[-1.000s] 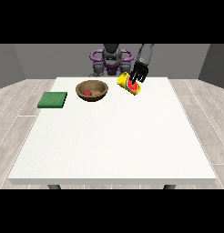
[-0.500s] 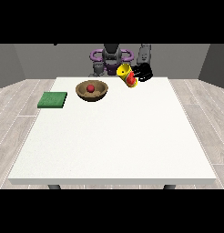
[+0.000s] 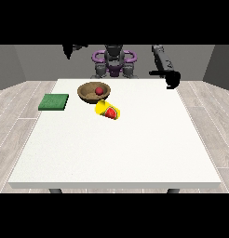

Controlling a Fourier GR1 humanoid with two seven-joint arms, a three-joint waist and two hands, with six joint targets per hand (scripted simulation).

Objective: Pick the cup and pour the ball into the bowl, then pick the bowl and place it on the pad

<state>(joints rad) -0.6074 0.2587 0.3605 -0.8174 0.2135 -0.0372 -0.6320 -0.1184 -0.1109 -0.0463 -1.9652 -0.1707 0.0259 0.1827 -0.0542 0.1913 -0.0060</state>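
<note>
Front view: the bowl (image 3: 94, 92) sits on the white desk (image 3: 116, 148) in the upper middle of the frame, with the red ball (image 3: 99, 90) already inside it. The yellow cup (image 3: 108, 110) lies on its side just below and right of the bowl, its long axis running from upper left to lower right and its mouth turned toward the upper left. The green pad (image 3: 54, 102) lies flat at the left, apart from the bowl at about the same height in the frame.

The coming move, as I judge it, is picking up the bowl and carrying it leftward to the pad. The hand at the view's right (image 3: 171, 79) hangs over the desk's upper right edge, well apart from the bowl and holding nothing; whether its fingers are straight or curled I cannot tell. The hand at the view's left (image 3: 68, 49) is raised at the frame's top, partly cut off, its fingers impossible to read. It is on the pad's side of the bowl.
</note>
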